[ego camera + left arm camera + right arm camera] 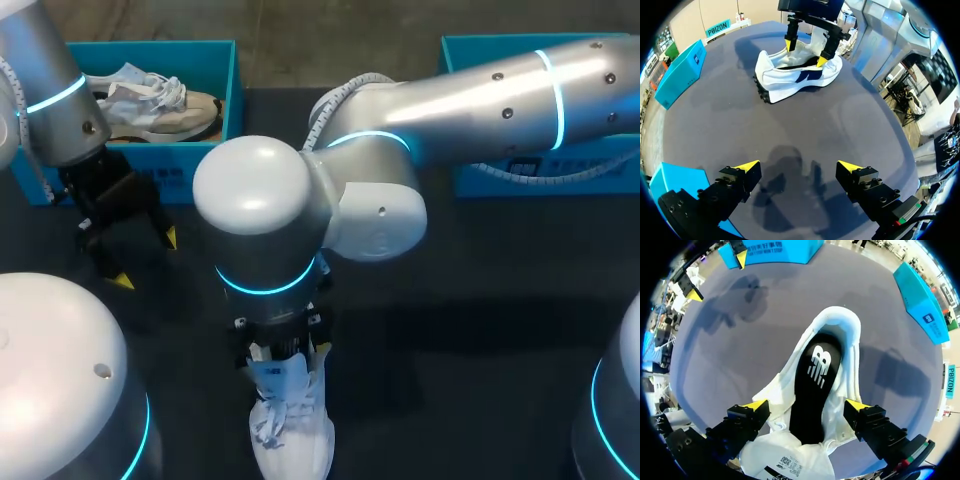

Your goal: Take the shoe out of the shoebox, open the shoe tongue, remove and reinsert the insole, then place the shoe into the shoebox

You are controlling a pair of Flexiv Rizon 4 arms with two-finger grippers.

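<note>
A white shoe (295,440) lies on the dark table near its front edge, toe toward me. Its tongue (790,462) is folded back and the black insole (817,375) lies inside. My right gripper (806,405) hangs open right above the shoe's mouth, one finger over each side, gripping nothing. The left wrist view shows that gripper (806,53) from the front, its yellow tips at the shoe's (800,75) collar. My left gripper (145,258) stands open and empty above bare table, in front of the left shoebox (215,110).
The left blue shoebox holds a second, beige shoe (150,105). Another blue shoebox (480,180) stands at the back right, partly under my right arm (480,95), which spans the table's middle.
</note>
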